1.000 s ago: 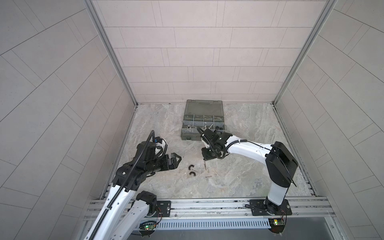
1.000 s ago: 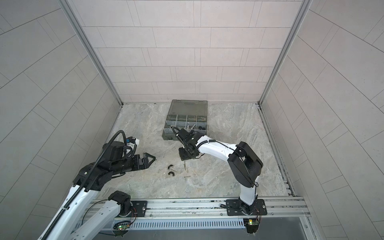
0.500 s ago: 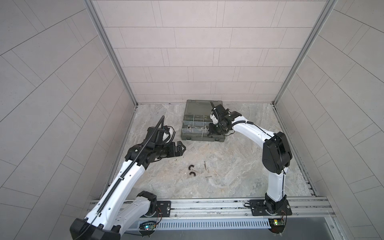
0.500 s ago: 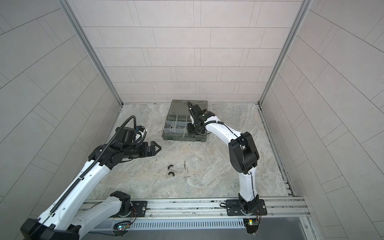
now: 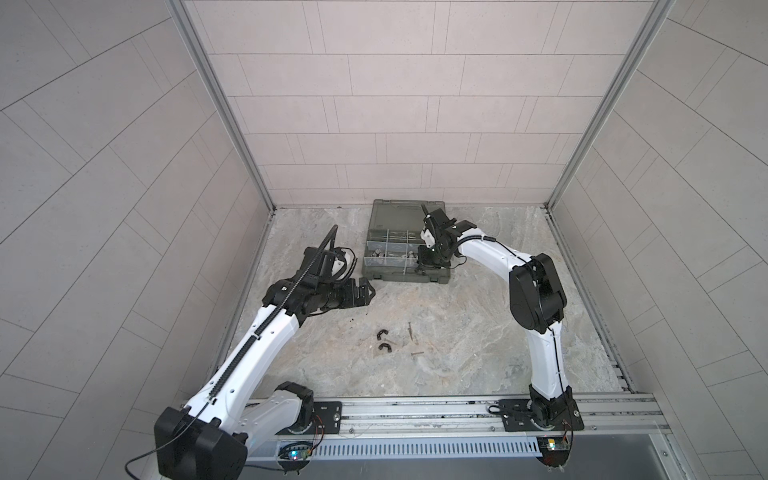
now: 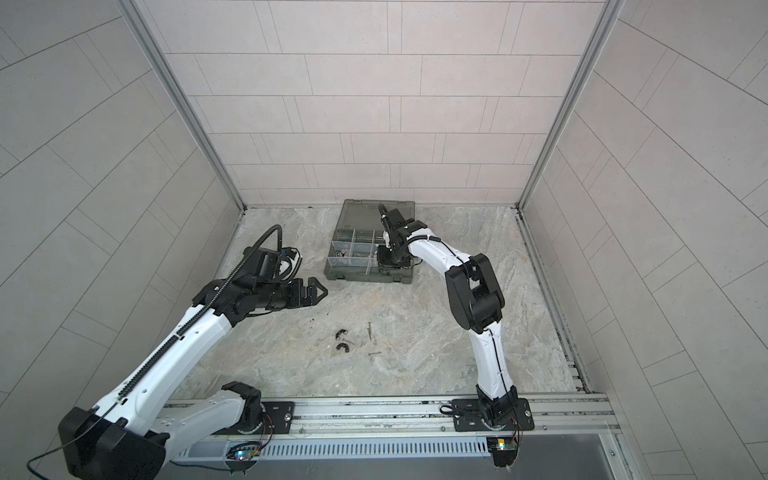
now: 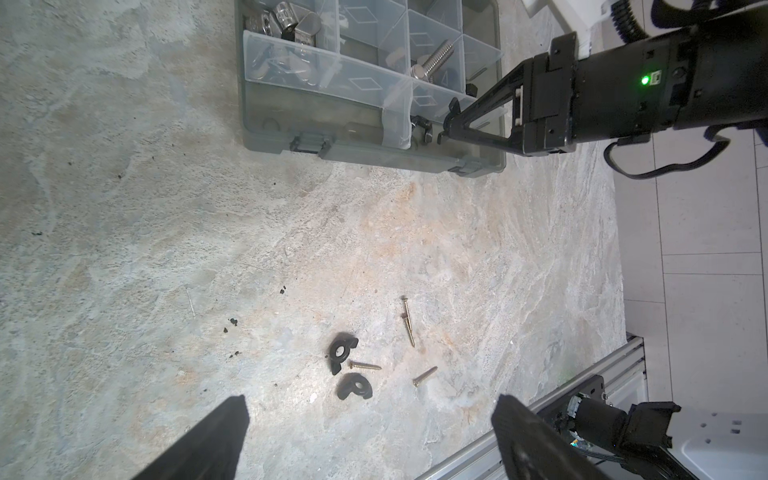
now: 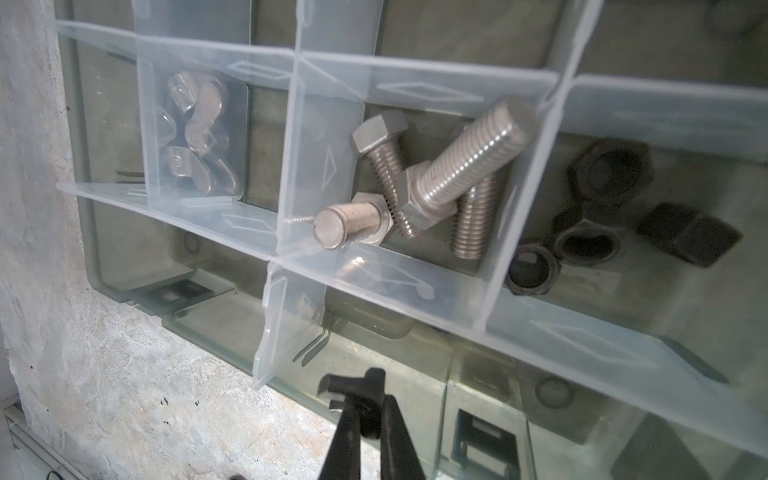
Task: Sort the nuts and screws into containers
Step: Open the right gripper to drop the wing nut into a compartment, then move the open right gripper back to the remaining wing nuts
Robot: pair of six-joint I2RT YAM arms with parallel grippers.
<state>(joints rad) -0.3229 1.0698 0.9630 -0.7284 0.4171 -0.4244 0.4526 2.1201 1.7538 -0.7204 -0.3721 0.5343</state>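
Observation:
The dark grey-green organiser case (image 5: pixel 405 277) (image 6: pixel 368 277) lies open at the back, and pale dividers form its containers. Silver screws (image 8: pixel 436 178) fill one compartment, black hexagonal nuts (image 8: pixel 582 241) the one beside it, and silver winged nuts (image 8: pixel 199 137) another. My right gripper (image 8: pixel 361 399) (image 5: pixel 419 270) hangs over the case's front row, shut on a small black winged piece (image 8: pixel 353 386). My left gripper (image 7: pixel 370 415) (image 5: pixel 368 293) is open and empty above the table, left of the case. Two black winged pieces (image 7: pixel 343 351) (image 7: pixel 354 385) lie on the table ahead of it.
Several thin brass wood screws (image 7: pixel 409 328) (image 5: pixel 410 332) lie loose beside the black pieces on the marble-patterned table. The case's smoky lid (image 5: pixel 399 212) lies flat behind it. Tiled walls close in three sides. A metal rail (image 5: pixel 415 409) runs along the front edge.
My right gripper has travelled from the loose parts in mid-table back to the case's front row, carrying the black piece. My left arm has risen and reached forward towards the case.

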